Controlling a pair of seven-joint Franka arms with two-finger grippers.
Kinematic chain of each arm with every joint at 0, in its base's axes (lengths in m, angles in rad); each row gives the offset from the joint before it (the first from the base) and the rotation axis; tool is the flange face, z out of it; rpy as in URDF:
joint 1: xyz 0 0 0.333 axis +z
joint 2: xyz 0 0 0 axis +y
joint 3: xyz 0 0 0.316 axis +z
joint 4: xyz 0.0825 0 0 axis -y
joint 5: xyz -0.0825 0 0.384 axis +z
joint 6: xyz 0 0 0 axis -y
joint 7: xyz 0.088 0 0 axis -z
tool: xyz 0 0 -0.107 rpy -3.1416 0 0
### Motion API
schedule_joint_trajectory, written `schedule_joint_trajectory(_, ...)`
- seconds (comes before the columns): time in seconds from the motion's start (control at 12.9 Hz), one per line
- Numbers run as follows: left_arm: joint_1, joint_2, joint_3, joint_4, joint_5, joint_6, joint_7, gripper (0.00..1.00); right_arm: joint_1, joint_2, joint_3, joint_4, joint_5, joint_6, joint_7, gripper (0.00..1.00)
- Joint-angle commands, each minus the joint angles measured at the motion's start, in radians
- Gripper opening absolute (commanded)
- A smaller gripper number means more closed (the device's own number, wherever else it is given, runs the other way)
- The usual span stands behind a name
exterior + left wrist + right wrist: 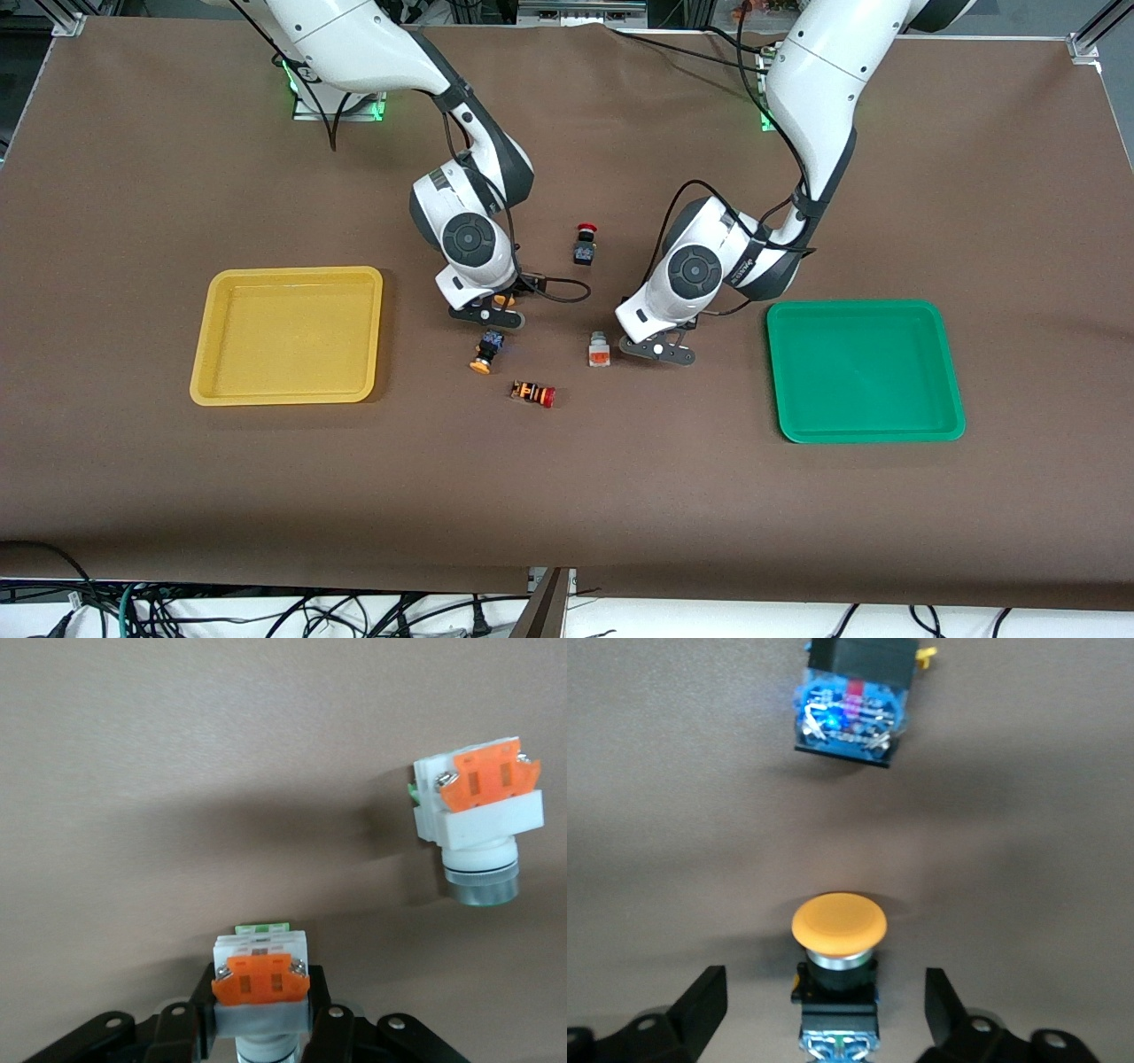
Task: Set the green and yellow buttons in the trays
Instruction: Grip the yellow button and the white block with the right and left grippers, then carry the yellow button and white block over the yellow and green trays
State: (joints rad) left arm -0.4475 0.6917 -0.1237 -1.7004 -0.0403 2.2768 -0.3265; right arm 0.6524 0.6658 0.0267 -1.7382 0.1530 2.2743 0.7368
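My left gripper (657, 348) (262, 999) is shut on a white blocky button (260, 974) with an orange patch, low over the table between the two trays. A second white button (599, 350) (478, 815) lies beside it on the cloth. My right gripper (487, 313) (826, 1005) is open, and its fingers (704, 1005) stand on either side of a black-and-blue button with a yellow-orange cap (839, 926) (505, 301) without touching it. Another yellow-capped button (487, 352) (850, 713) lies just nearer to the front camera. The yellow tray (292, 273) and the green tray (850, 307) hold nothing.
A black button with a red cap (585, 244) stands between the arms, farther from the front camera. An orange-striped button with a red cap (533, 393) lies nearer to the camera than the other buttons. A brown cloth covers the table.
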Motion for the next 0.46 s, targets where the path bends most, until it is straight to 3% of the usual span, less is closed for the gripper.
schedule_joint_trajectory(0.0, 0.015, -0.089, 0.032, 0.031, 0.028, -0.191, 0.035, 0.03, 0.018, 0.003, -0.01, -0.011, 0.016, 0.028, 0.016, 0.48)
schedule_joint_trajectory(0.08, 0.036, -0.115, 0.033, 0.041, 0.031, -0.238, 0.062, 0.03, 0.018, 0.003, -0.01, -0.011, 0.016, 0.025, 0.015, 0.21)
schedule_joint_trajectory(0.15, 0.062, -0.135, 0.035, 0.045, 0.034, -0.273, 0.099, 0.03, 0.018, 0.001, -0.01, -0.009, 0.016, 0.024, 0.012, 0.06)
schedule_joint_trajectory(0.23, 0.096, -0.149, 0.035, 0.047, 0.062, -0.313, 0.153, 0.02, 0.016, -0.002, -0.01, -0.006, 0.016, 0.018, 0.001, 0.0)
schedule_joint_trajectory(0.39, 0.176, -0.167, 0.035, 0.054, 0.097, -0.358, 0.292, 0.03, 0.007, -0.031, -0.02, 0.002, 0.016, -0.002, -0.025, 0.0)
